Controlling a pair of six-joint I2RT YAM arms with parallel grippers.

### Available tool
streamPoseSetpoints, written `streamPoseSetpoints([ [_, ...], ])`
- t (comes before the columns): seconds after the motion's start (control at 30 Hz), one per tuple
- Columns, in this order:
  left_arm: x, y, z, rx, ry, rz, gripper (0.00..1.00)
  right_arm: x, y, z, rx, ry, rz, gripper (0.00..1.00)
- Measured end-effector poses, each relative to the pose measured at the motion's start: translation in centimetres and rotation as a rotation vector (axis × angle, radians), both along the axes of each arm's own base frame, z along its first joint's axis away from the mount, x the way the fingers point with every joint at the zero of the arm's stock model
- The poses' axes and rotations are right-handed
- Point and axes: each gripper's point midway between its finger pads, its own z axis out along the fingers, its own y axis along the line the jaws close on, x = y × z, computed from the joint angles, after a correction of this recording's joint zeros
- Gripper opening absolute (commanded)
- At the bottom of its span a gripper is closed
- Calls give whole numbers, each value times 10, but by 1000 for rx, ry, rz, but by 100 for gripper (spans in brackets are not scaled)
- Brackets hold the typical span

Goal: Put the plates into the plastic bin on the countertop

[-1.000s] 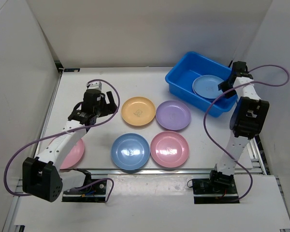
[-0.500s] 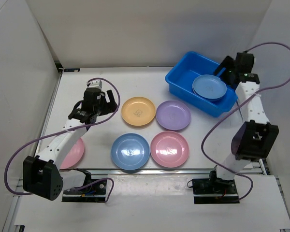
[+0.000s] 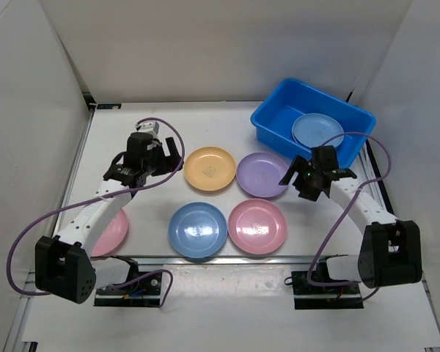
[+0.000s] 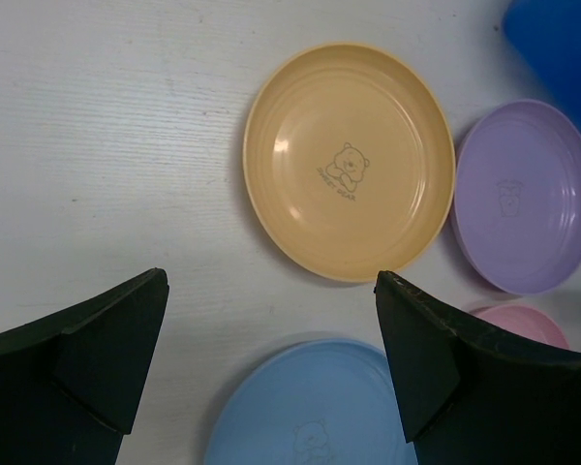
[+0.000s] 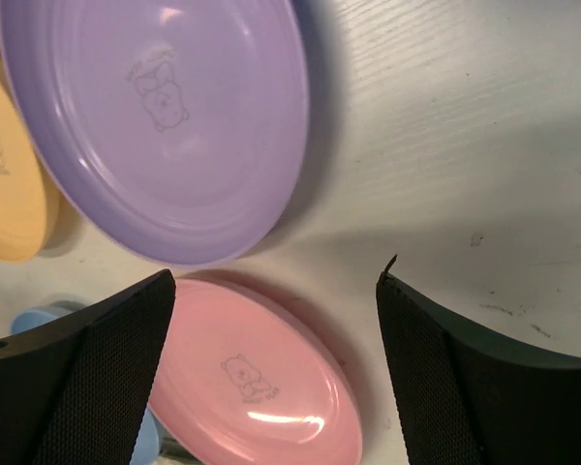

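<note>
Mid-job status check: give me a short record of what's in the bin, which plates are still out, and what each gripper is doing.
bin: blue plastic bin, far right corner of the countertop
in bin: two light blue plates
still out: orange plate, purple plate, blue plate, pink plate, second pink plate partly under the left arm
left gripper: open, empty, just left of the orange plate
right gripper: open, empty, at the purple plate's right edge

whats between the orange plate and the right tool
The round purple plastic plate sits between the round orange plastic plate and the right tool; the top view shows it.
</note>
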Motion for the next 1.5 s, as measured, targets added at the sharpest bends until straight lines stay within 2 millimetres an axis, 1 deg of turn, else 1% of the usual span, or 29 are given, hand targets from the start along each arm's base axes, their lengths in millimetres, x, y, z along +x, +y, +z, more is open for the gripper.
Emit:
streamPoseSetpoints([
  [0.03, -1, -2, 0, -8, 4, -7, 99, -3, 0, -6, 3, 10, -18, 86],
  [0.1, -3, -5, -3, -24, 14, -19, 99, -1, 0, -15, 12, 13, -43, 85],
  [0.2, -10, -7, -12, -39, 42, -28, 99, 11, 6, -24, 33, 0, -65, 83],
  [0.3, -21, -6, -21, -48, 64, -27, 99, 25, 14, -37, 51, -2, -83, 79],
  [0.4, -29, -4, -19, -59, 55, -21, 99, 31, 21, -53, 26, 7, -102, 77],
  [0.5, -35, -2, -10, -77, 24, -16, 99, 33, 26, -61, -5, 7, -128, 73],
  [0.57, -38, 0, -2, -87, -2, -10, 99, 36, 28, -62, -15, -5, -144, 56],
  [0.6, -39, 0, 1, -91, -11, -7, 99, 37, 28, -63, -20, -8, -156, 35],
  [0.63, -39, 1, 4, -95, -22, -3, 99, 38, 26, -65, -34, -8, -167, 20],
  [0.7, -40, 2, 8, -100, -34, 2, 99, 37, 24, -71, -47, 5, -205, 19],
  [0.73, -40, 2, 9, -101, -34, 4, 99, 38, 23, -72, -53, 5, -221, 13],
  [0.77, -41, 2, 8, -100, -32, 6, 99, 39, 22, -72, -60, 2, -233, 9],
  [0.83, -41, 3, 6, -98, -23, 11, 99, 45, 23, -66, -76, -20, -252, 2],
  [0.87, -42, 3, 6, -97, -20, 12, 99, 46, 24, -64, -87, -27, -260, 0],
  [1.0, -43, 4, 3, -91, -9, 15, 99, 47, 29, -50, -132, -63, -241, 0],
  [1.13, -43, 5, 1, -88, -3, 17, 99, 41, 37, -29, -164, -102, -173, 0],
  [1.27, -42, 5, -2, -82, 6, 20, 99, 44, 50, 6, -134, -182, -92, 0],
  [1.4, -40, 8, -6, -66, 14, 37, 99, 55, 65, 51, -79, -283, -11, 0],
  [1.5, -39, 10, -10, -54, 24, 46, 99, 66, 72, 82, -66, -349, 39, 0],
])
